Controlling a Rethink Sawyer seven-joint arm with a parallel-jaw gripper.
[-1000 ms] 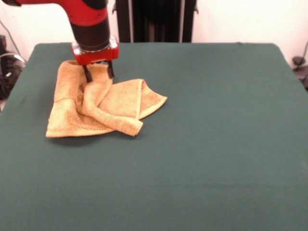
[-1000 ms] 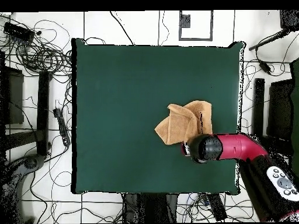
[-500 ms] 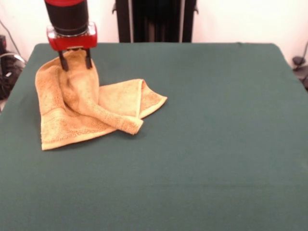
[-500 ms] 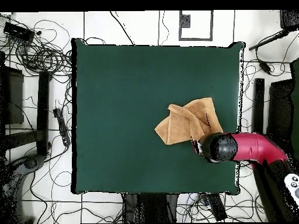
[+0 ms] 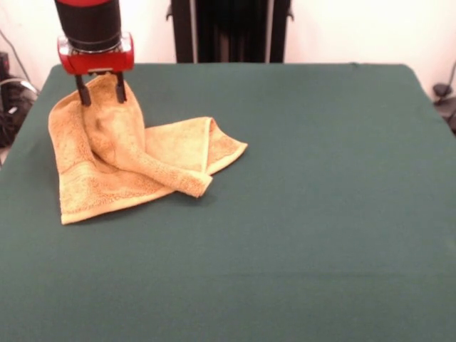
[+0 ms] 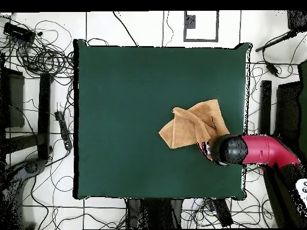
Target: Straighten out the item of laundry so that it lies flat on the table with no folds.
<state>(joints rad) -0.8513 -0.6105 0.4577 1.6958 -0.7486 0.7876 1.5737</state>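
The golden-orange towel (image 5: 128, 160) lies crumpled and folded on the dark green table (image 5: 299, 214), at the far left in the front view. It also shows in the overhead view (image 6: 189, 124), near the table's (image 6: 132, 108) right edge. My gripper (image 5: 100, 91) is shut on the towel's far corner and holds it lifted a little above the table. The rest of the towel drapes down from it, with a folded flap reaching right. In the overhead view the red arm's end (image 6: 225, 150) covers the held corner.
The towel sits close to the table's left edge in the front view. Black stands (image 5: 228, 32) rise behind the table. Cables (image 6: 42, 54) and equipment lie on the floor around the table in the overhead view.
The gripper has risen and moved left toward the table edge, pulling the towel's corner with it. The towel's left part has stretched out and shifted left.
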